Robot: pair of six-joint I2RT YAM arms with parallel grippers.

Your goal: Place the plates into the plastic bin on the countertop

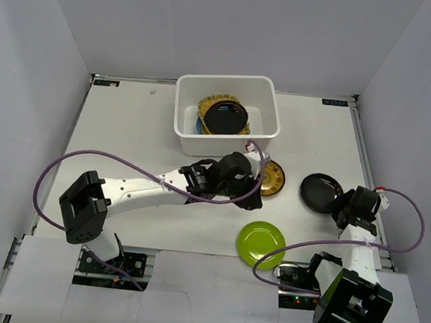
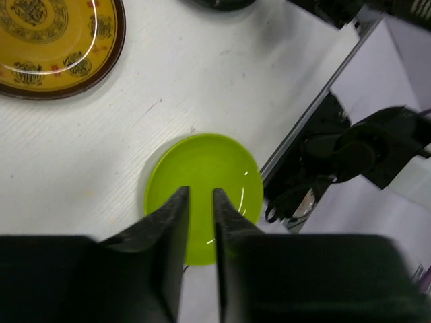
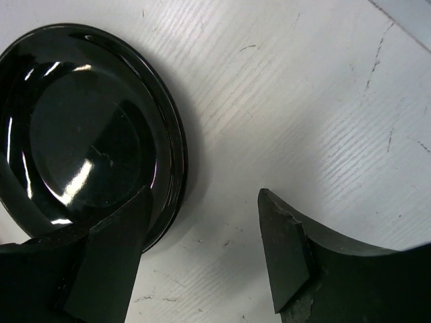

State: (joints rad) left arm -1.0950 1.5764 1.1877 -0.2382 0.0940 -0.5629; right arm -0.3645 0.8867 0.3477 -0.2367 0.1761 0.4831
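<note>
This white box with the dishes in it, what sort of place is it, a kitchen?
Likely a robot test cell, not a kitchen: plain white walls enclose a bare table, two arms are bolted at its near edge, and small plates sit by a plastic bin.

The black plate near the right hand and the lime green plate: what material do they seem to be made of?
The black plate looks like glazed ceramic or glossy melamine: sharp white reflections show on its surface. The lime green plate looks like smooth plastic or melamine with a softer sheen and only small glints. Neither material can be confirmed by look alone.
</note>
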